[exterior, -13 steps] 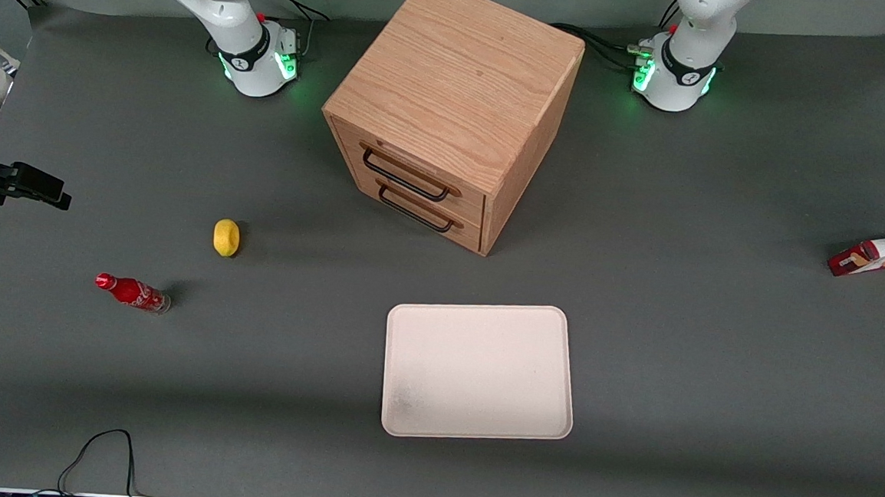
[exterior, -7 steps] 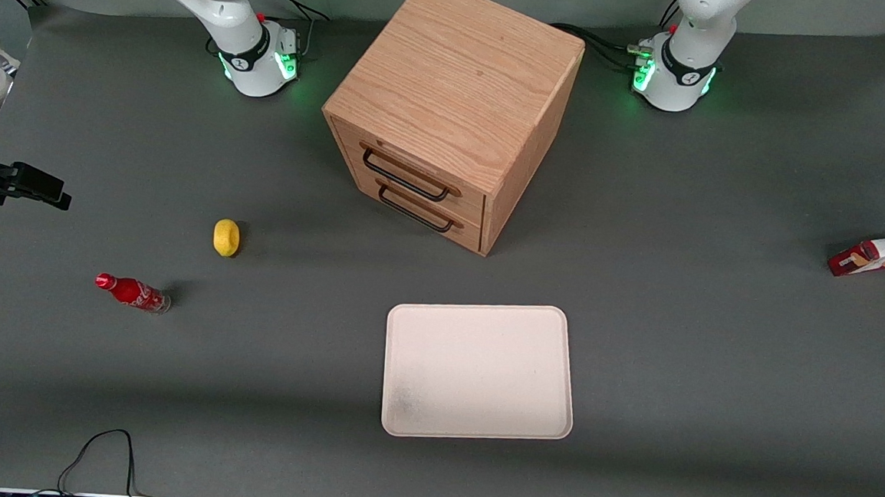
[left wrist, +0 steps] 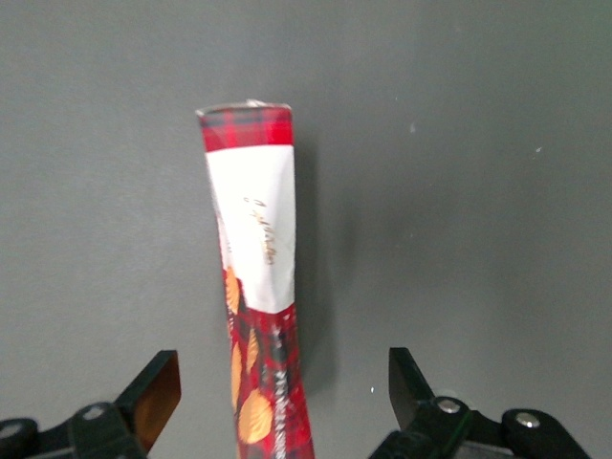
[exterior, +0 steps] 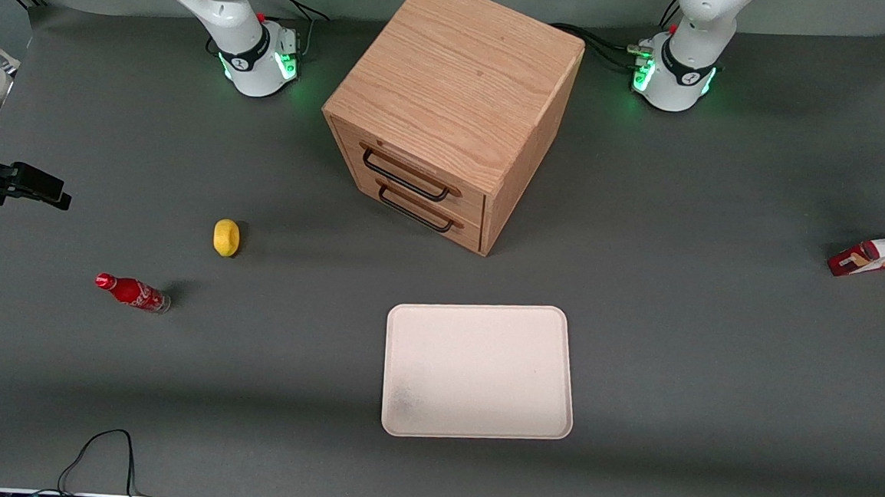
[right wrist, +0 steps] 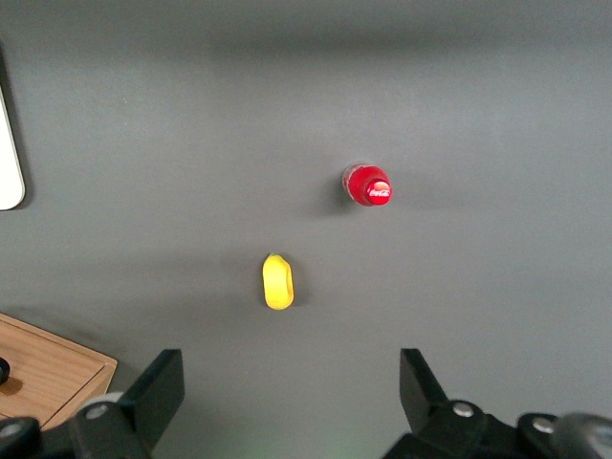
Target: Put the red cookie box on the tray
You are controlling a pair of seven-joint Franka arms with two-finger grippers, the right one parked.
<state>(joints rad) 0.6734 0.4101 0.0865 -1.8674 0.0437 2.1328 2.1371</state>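
Both fingers of your gripper stood wide apart, holding nothing, straddling the red cookie box above the table; its gold script was unreadable.

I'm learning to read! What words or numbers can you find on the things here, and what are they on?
"Coca-Cola": white script on the cola bottle's cap; on its side the script is too small to read.
Cookie box: gold script on its white panel, too blurred to read.
Tray, cabinet, yellow thing: no writing.
The gripper hangs open above the cookie box and shows no writing.
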